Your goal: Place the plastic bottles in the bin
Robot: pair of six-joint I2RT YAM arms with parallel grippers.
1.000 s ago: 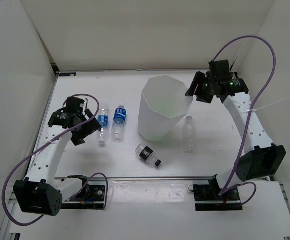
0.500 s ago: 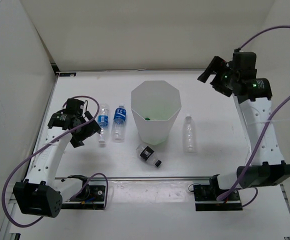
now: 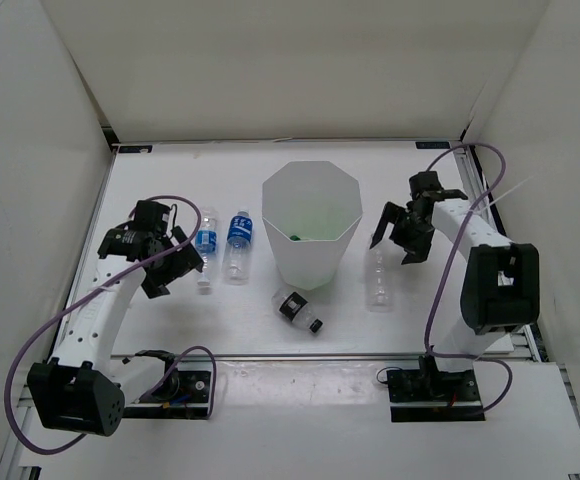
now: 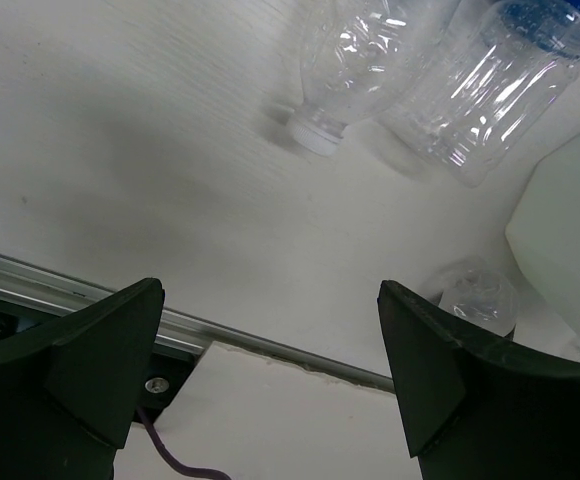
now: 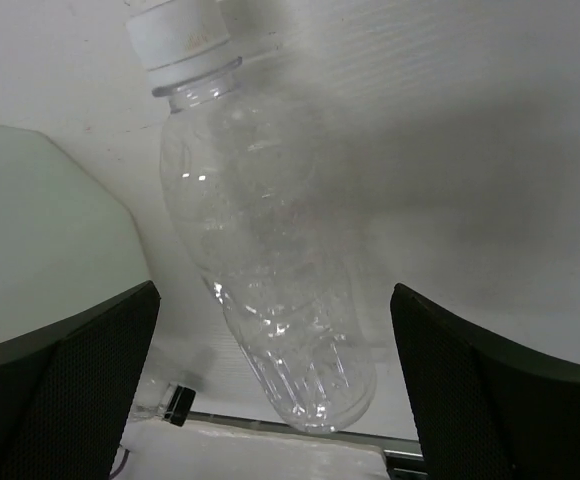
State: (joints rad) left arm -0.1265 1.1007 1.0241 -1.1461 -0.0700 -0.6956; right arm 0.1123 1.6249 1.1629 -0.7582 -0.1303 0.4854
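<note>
The white bin (image 3: pixel 272 204) stands mid-table, and a faint green shape shows inside it. Left of it lie two blue-labelled plastic bottles (image 3: pixel 206 250) (image 3: pixel 238 244). A short black-labelled bottle (image 3: pixel 298 310) lies in front of the bin and a plain clear bottle (image 3: pixel 378 275) lies to its right. My right gripper (image 3: pixel 398 236) hangs open over that bottle's cap end. In the right wrist view the clear bottle (image 5: pixel 270 270) lies between my spread fingers (image 5: pixel 70 390), untouched. My left gripper (image 3: pixel 180 264) is open and empty, just left of the blue-labelled bottles (image 4: pixel 490 80).
White walls close in the table on three sides. A metal rail (image 3: pixel 300 354) runs along the near edge, and the left wrist view shows it (image 4: pixel 270 345) too. In the right wrist view the bin wall (image 5: pixel 40 230) is close on the left.
My right gripper left the bin's rim, swung up to the back right, then came down over the plain clear bottle, jaws now wide. The bin shifted slightly left. The left arm stayed put.
</note>
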